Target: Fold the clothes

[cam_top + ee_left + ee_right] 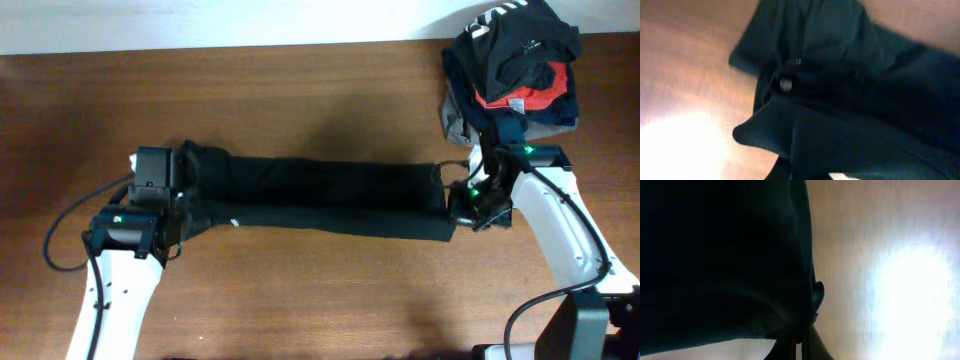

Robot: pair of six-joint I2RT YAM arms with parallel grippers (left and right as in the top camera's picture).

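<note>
Your black garment lies stretched in a long band across the middle of the counter. Your left claw pinches its left end, and your right claw is clamped on its right end. A clothes pile sits at the far right.

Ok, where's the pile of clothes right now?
In the overhead view, the pile of clothes sits at the far right corner of the table, just beyond the right gripper, which holds one end of the black garment.
</note>
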